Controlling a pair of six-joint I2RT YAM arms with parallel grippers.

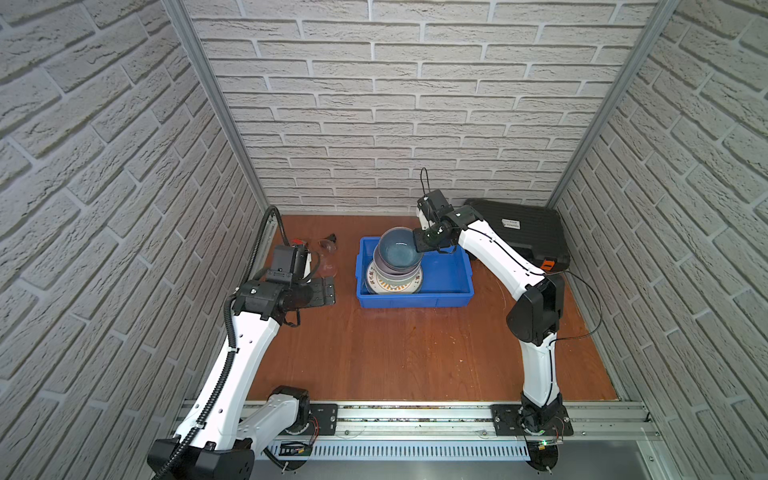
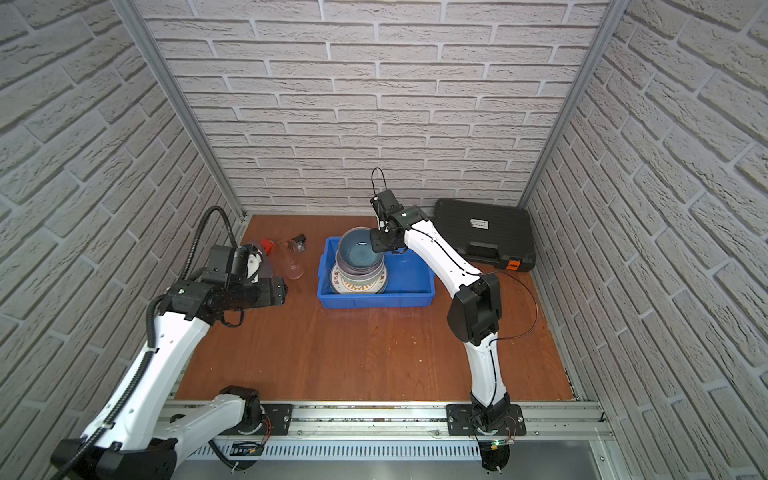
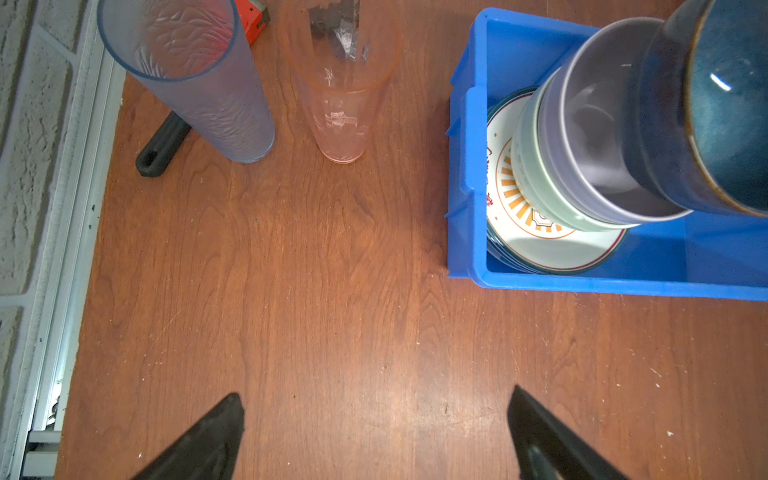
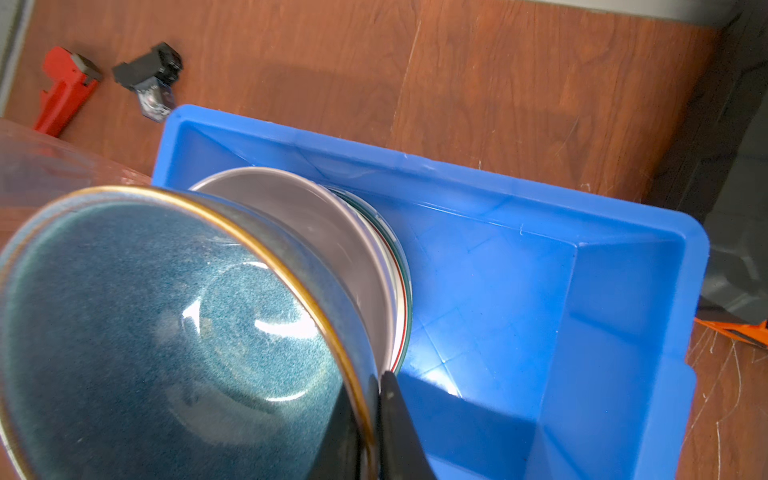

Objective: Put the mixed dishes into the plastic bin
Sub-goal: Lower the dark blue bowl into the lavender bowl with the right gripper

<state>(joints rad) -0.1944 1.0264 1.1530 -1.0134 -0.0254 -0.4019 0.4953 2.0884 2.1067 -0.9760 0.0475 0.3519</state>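
Standing here I count three bowls, a dark blue bowl [image 1: 397, 251], a lavender bowl [image 3: 594, 124] and a pale green bowl [image 3: 532, 166], plus at least two plates [image 3: 552, 249] in one blue bin [image 1: 415, 300] at twelve o'clock, two tumblers [image 3: 216, 104] [image 3: 340, 124] and one red wrench [image 4: 62, 91] at ten, and one black tool case [image 1: 519, 237] at two.

Dark bowl [image 1: 397, 248] tilted, seemingly atop stack [image 1: 394, 283] in blue bin [image 1: 415, 300]
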